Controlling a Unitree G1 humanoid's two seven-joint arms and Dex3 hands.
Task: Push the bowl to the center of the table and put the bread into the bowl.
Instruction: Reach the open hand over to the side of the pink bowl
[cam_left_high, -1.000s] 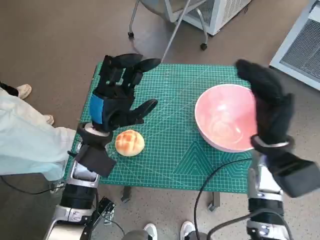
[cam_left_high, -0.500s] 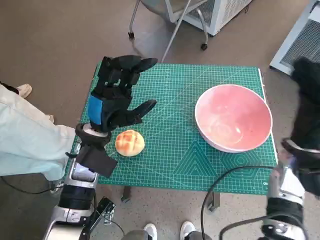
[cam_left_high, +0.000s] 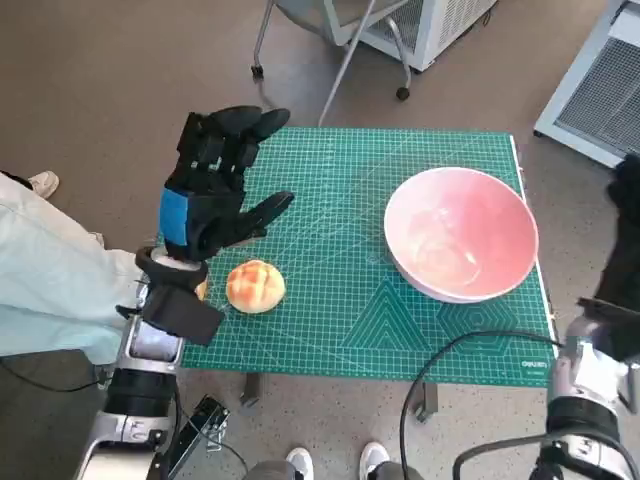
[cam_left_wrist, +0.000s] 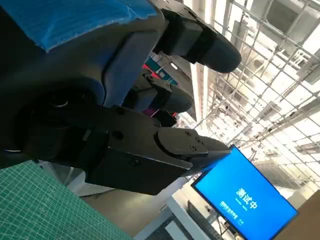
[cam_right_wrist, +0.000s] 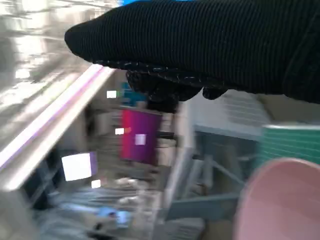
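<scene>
Head view. My left hand (cam_left_high: 210, 190) is raised above the table's left part, fingers spread and holding nothing; its wrist covers a strip of the green mat (cam_left_high: 340, 310) beside the bread (cam_left_high: 256, 286). The bread lies on the mat near the left front corner, just beside my left wrist and not touched by the hand. The pink bowl (cam_left_high: 460, 235) stands on the right part of the mat, upright, with its right rim close to the table's right edge. Between bread and bowl lies a broad stretch of bare mat. My right hand (cam_left_high: 628, 255) sits off the table past its right edge and is cut by the frame, so only a dark sliver shows and I cannot tell how its fingers lie. A person's pale trouser leg (cam_left_high: 50, 290) presses close to the table's left side, and a black cable (cam_left_high: 440, 360) loops over the front edge.

Left wrist view. The taped back and black fingers fill most of the frame; nothing sits between them. A corner of the green mat shows, bread and bowl are out of frame. Behind is a blue screen (cam_left_wrist: 245, 200).

Right wrist view. Blurred. The glove spans the frame as a dark band; the fingers stay hidden. A part of the bowl's pink rim (cam_right_wrist: 280, 200) and a bit of the mat show, apart from the glove.
</scene>
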